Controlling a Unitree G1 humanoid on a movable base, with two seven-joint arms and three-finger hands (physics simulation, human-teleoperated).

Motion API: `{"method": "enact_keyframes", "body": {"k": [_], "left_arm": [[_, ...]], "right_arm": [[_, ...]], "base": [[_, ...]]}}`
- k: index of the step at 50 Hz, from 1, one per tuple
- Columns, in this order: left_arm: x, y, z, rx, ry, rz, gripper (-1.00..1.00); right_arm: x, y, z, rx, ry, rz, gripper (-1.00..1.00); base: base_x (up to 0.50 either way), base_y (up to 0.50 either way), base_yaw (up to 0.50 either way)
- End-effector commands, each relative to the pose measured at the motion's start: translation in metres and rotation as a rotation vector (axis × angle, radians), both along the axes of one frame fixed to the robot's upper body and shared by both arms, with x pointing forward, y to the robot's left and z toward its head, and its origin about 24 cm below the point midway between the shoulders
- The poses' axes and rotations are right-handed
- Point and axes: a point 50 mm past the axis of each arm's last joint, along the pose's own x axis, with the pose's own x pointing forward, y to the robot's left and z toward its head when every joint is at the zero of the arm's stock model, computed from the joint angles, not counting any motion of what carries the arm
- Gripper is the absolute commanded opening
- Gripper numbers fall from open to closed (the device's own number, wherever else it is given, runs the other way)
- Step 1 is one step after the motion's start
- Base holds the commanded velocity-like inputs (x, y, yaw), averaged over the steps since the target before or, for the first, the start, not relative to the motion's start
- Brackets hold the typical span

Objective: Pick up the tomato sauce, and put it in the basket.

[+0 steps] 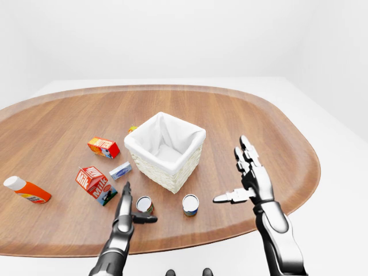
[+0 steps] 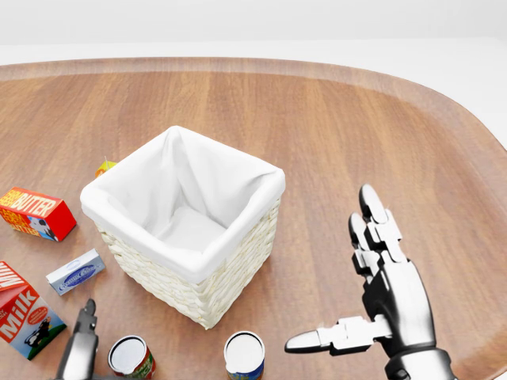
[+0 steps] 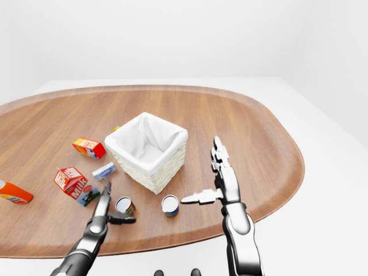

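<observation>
The tomato sauce, a small red-labelled can [image 1: 144,205], stands upright on the wooden table, below and left of the basket in the left-eye view. My left hand [image 1: 135,208] is open right beside it, with the fingers [image 1: 125,198] up along its left side and the thumb reaching under its lower edge. The white-lined wicker basket [image 1: 150,163] stands at the table's middle and looks empty. My right hand [image 1: 233,172] is open and empty, to the right of the basket and above the table.
A blue-labelled can [image 1: 190,204] stands just right of the red one. A milk carton [image 1: 92,179], a small blue-white box [image 1: 120,170], a butter box [image 1: 104,147] and an orange bottle [image 1: 26,190] lie to the left. The table's edge [image 1: 190,244] is near me.
</observation>
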Motion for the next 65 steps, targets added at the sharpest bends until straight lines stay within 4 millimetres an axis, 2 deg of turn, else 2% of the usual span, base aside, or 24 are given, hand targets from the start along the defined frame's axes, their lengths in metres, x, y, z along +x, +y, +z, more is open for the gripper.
{"method": "enact_keyframes", "body": {"k": [1,11,12,14,17,28,37,39,42,65], "left_arm": [[-0.001,0.0,-0.003,0.004,0.02,0.007,1.0],[-0.002,0.0,-0.004,0.006,0.025,0.004,1.0],[-0.002,0.0,-0.004,0.004,0.023,0.002,0.13],[-0.002,0.0,-0.004,0.005,0.028,0.003,-1.0],[0.001,-0.001,0.002,0.0,-0.012,-0.015,-1.0],[0.001,-0.001,0.002,-0.001,-0.011,-0.014,-1.0],[0.004,-0.004,0.014,-0.014,-0.077,-0.036,-1.0],[0.003,-0.003,0.01,-0.012,-0.061,-0.028,-1.0],[0.008,-0.006,0.028,-0.025,-0.154,-0.065,-1.0],[-0.001,-0.015,0.088,-0.015,-0.309,-0.133,-1.0]], "right_arm": [[0.0,0.0,0.0,0.002,-0.002,0.002,1.0],[-0.001,0.0,0.002,0.005,-0.007,0.004,1.0],[-0.001,0.0,0.002,0.005,-0.007,0.005,1.0],[-0.001,0.0,0.001,0.005,-0.003,0.005,1.0],[-0.001,0.0,0.001,0.006,-0.006,0.005,1.0],[-0.002,0.0,0.003,0.008,-0.011,0.008,1.0],[-0.002,0.0,0.002,0.009,-0.009,0.008,1.0],[-0.001,0.0,0.003,0.009,-0.015,0.007,1.0],[-0.001,0.0,0.002,0.009,-0.007,0.006,1.0],[-0.001,0.0,0.002,0.008,-0.01,0.004,1.0]], "base": [[0.0,0.0,0.0],[0.0,0.0,0.0],[0.0,0.0,0.0],[0.0,0.0,0.0],[0.0,0.0,0.0],[0.0,0.0,0.0],[0.0,0.0,0.0],[0.0,0.0,0.0],[0.0,0.0,0.0],[0.0,0.0,0.0]]}}
